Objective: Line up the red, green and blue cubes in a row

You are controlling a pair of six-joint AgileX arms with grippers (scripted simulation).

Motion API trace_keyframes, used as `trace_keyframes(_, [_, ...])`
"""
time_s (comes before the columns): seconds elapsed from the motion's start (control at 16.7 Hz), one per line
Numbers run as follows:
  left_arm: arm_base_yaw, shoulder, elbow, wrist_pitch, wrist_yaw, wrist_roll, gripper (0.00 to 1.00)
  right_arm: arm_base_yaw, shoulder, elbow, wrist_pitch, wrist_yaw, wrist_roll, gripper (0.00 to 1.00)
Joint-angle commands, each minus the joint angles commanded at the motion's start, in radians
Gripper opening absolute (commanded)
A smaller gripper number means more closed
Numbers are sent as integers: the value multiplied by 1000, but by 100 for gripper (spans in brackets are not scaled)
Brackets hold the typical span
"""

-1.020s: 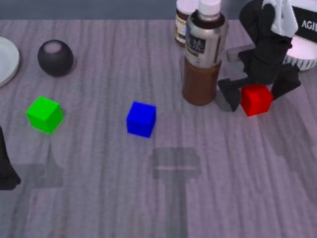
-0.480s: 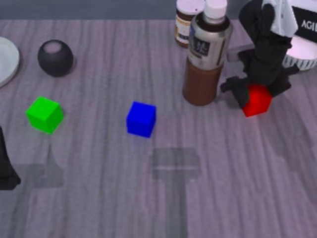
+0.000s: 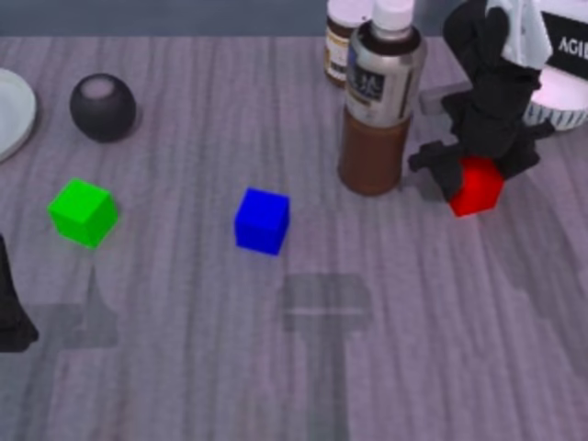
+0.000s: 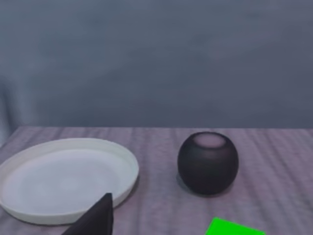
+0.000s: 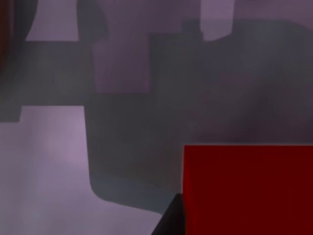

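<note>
Since a second ago the right gripper has been closing in, and its fingers are now pinching the red cube; over the last half second almost nothing is shifting.

Working outward from that grip: the red cube is sitting on the table at the right side, just beside the brown bottle, whose silver label carries writing too small to read, and a smaller jar is standing behind it. On the arm's white housing the letters "AGI" are showing at the picture's edge. The blue cube is lying near the middle and the green cube well to the left, near a black ball and a white plate. The left gripper is sitting parked at the left edge; whether it is open I cannot tell. By my judgement, the grasping step is finishing, and the next move is calling for a lift clear of the bottle, then carrying the red cube toward the blue one.
</note>
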Motion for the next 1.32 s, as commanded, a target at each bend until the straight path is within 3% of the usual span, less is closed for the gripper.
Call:
trace_keyframes(0.36, [0,0,0,0,0,0,100,-1,-24,21,-22,-2,0,0])
trace_keyframes(0.78, [0,0,0,0,0,0,100,5,-53,209,-243,-2,0,0])
trace_keyframes(1.14, [0,0,0,0,0,0,100,2,-52,221,-254,-2,4,0])
trace_keyframes(1.32, [0,0,0,0,0,0,100,56,-33,263,-276,-1,70,0])
